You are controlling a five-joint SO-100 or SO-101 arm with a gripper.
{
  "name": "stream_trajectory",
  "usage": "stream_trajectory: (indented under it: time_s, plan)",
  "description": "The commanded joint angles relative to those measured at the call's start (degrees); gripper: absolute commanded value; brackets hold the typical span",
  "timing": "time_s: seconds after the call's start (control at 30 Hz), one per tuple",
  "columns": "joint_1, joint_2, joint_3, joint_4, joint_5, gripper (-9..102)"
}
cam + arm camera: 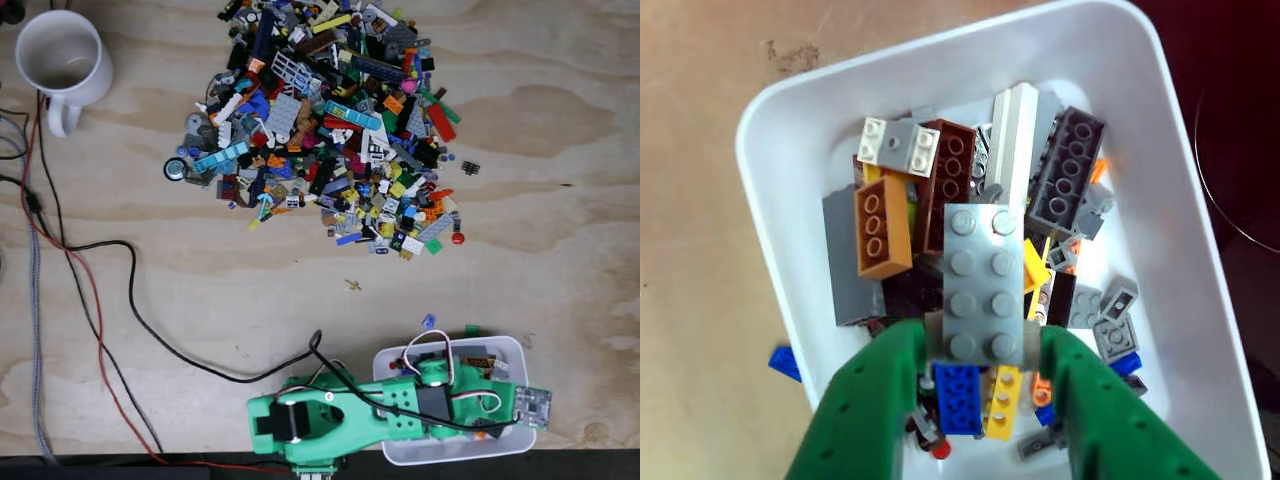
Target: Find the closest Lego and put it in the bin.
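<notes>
Pretty far along I'd say; the green jaws (982,345) are gripping a grey Lego plate (983,283) right over the bin (1160,150), at 5 o'clock on the worktop (560,290); only the drop is left.

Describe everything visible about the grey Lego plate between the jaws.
In the wrist view, the grey Lego plate is a light grey, glossy plastic piece, two studs wide and four long. It lies flat with its studs facing the camera and its long axis pointing away from the gripper. The green jaws flank its near end, one on each side, apparently pinching it. It hangs over the white bin, above a jumble of brown, tan, blue, yellow and dark grey bricks; whether it touches them cannot be told.
</notes>
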Motion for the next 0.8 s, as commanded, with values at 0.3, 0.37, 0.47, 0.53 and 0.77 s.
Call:
stream_trajectory:
  time_s: [0.3, 0.37, 0.47, 0.53, 0.77]
  plan:
    - [-10.63, 2.64, -5.10, -5.63, 0.62, 23]
    - [-19.69, 3.78, -5.27, -10.11, 0.62, 22]
    - [-31.64, 4.22, -4.39, -13.71, 0.62, 22]
    - [-39.37, 4.31, -3.87, -13.54, 0.00, 22]
    - [-60.38, 3.96, 0.97, -16.70, 1.58, 21]
